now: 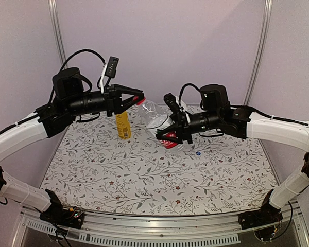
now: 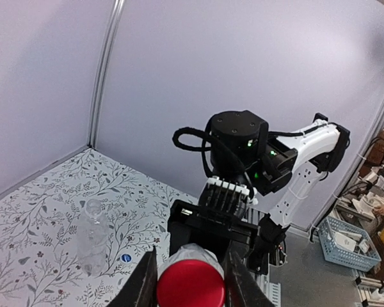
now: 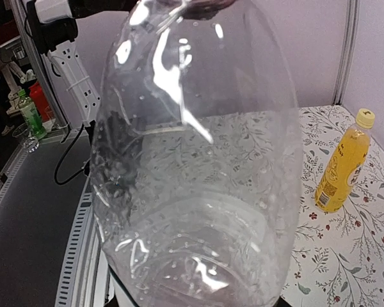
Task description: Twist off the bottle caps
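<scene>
red cap clamped by the left pincer, its bottle held by the right

red cap [image 2: 190,284] sits squeezed between the closed fingers [image 2: 144,281] of the left pincer [image 1: 139,99], one finger on each side of it. right pincer [image 1: 171,136] is clamped around the lower body of the clear bottle with the red label [image 1: 157,119], holding it off the floral cloth [image 1: 144,180]. in the top view the bottle lies tilted, cap end toward 10 o'clock and base toward 4 o'clock. both arms reach inward from the sides, forearms nearly level, and meet at the bottle. yellow bottle [image 1: 123,125] stands upright on the cloth at 7 o'clock of the left pincer, yellow cap [image 3: 365,117] on. blue-white cap [image 1: 198,153] lies loose on the cloth at 4 o'clock of the right pincer. in the left wrist view an unlabelled bottle [image 2: 93,236] is near that cap, mouth bare; whether it stands or lies i cannot tell.
</scene>
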Robot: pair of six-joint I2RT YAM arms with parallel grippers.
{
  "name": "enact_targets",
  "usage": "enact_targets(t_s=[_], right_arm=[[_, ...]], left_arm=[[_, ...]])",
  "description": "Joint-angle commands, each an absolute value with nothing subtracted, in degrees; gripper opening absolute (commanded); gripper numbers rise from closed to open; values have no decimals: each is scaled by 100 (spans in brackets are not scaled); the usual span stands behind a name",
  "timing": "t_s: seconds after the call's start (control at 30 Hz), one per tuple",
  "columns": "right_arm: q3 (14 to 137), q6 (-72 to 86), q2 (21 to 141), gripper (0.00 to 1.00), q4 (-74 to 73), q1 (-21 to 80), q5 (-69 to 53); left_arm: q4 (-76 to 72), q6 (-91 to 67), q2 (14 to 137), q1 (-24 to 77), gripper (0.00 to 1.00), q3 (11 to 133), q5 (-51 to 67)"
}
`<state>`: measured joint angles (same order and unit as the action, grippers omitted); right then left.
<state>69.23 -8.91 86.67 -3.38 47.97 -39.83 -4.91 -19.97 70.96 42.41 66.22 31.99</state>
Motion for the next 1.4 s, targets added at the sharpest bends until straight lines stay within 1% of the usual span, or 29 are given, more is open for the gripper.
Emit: enact_targets(t_s=[0.0,0.17,0.3,0.4,0.47,0.53,0.6,0.7,0.77,0.8,0.83,0.9,0.93,1.0,1.1,1.2,1.3,1.37], right_arm=[[7232,-749,8640,30,-558,4922,-2521],[7651,-872,8947,29,-1011,5268,-796],[7809,-976,9156,29,-1087,5506,458],[7871,-1019,9264,29,-1053,5620,1046],[7876,-1036,9297,29,-1016,5640,1303],[7875,-1037,9294,29,-983,5643,1465],[7867,-1049,9275,29,-967,5643,1483],[7822,-1075,9209,29,-947,5643,1257],[7746,-1079,9137,29,-914,5634,942],[7717,-1089,9092,30,-906,5620,734],[7686,-1081,9063,30,-908,5594,520],[7612,-1066,8991,30,-906,5524,100],[7566,-1009,8956,30,-914,5466,-225],[7456,-962,8877,30,-907,5376,-822],[7280,-924,8721,30,-848,5269,-1719],[7113,-949,8566,31,-712,5224,-2770],[6988,-942,8467,31,-516,5184,-3752],[6942,-912,8434,31,-434,5141,-4136]], left_arm=[[-567,-2947,7168,4264,7,6575,2303],[267,-3580,7436,4337,8,7045,1234],[516,-4010,7621,4336,11,7339,895],[698,-4327,7811,4339,13,7569,831],[805,-4501,7936,4343,16,7707,809],[909,-4568,8050,4345,21,7839,793],[992,-4551,8119,4343,29,7969,804],[974,-4368,8056,4338,47,7966,790],[843,-4142,7915,4326,63,7840,756],[759,-3999,7827,4323,72,7750,742],[568,-3790,7717,4313,83,7610,825],[170,-3370,7488,4282,98,7330,1044],[-1,-3138,7366,4261,99,7193,1209],[-257,-2642,7131,4216,100,6931,1452],[-473,-2057,6915,4068,99,6684,2410],[-465,-1572,6935,4021,94,6685,3426],[-522,-1267,6960,3983,87,6707,4132],[-716,-1214,6969,3971,84,6691,4510]])
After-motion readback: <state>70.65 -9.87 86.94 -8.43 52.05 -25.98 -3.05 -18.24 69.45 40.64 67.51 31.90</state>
